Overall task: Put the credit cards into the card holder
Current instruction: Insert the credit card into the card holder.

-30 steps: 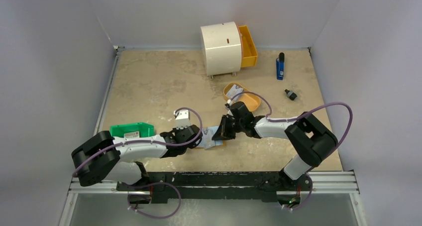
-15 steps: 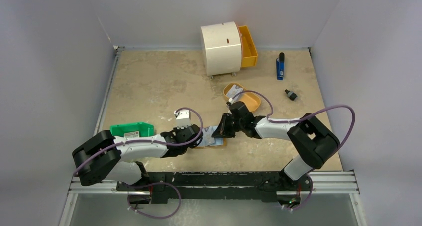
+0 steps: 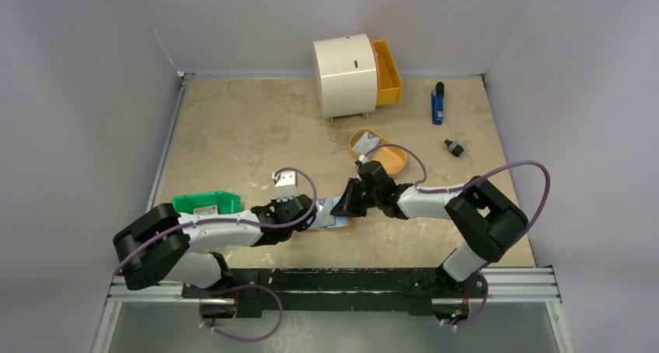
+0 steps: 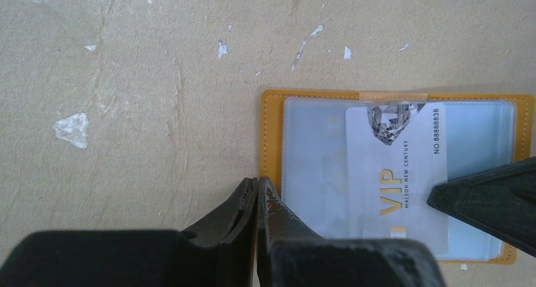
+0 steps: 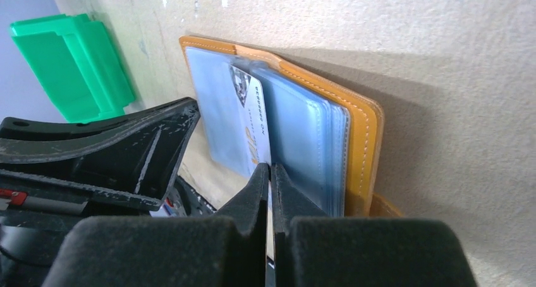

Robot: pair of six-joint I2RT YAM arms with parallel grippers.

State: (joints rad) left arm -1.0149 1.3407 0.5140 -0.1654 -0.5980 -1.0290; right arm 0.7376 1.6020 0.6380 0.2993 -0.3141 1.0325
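Note:
The card holder (image 4: 272, 141) is a tan wallet lying open on the table, with clear plastic sleeves (image 4: 313, 173) inside. It also shows in the right wrist view (image 5: 361, 141) and small in the top view (image 3: 343, 225). One credit card (image 4: 395, 173), white with a gold "VIP", lies partly across the sleeves. My right gripper (image 5: 270, 168) is shut on this card's (image 5: 253, 119) near edge. My left gripper (image 4: 257, 181) is shut, with its tips at the wallet's left edge. A faint shape shows through the left sleeve; I cannot tell whether it is the second card.
A green bin (image 3: 206, 204) sits behind my left arm. A white round drawer unit (image 3: 346, 75) with an open yellow drawer (image 3: 387, 71) stands at the back. A small orange dish (image 3: 378, 152), a blue object (image 3: 438, 104) and a small black object (image 3: 454, 147) lie to the right.
My right gripper has hardly moved, with the card in it. The left arm has not moved.

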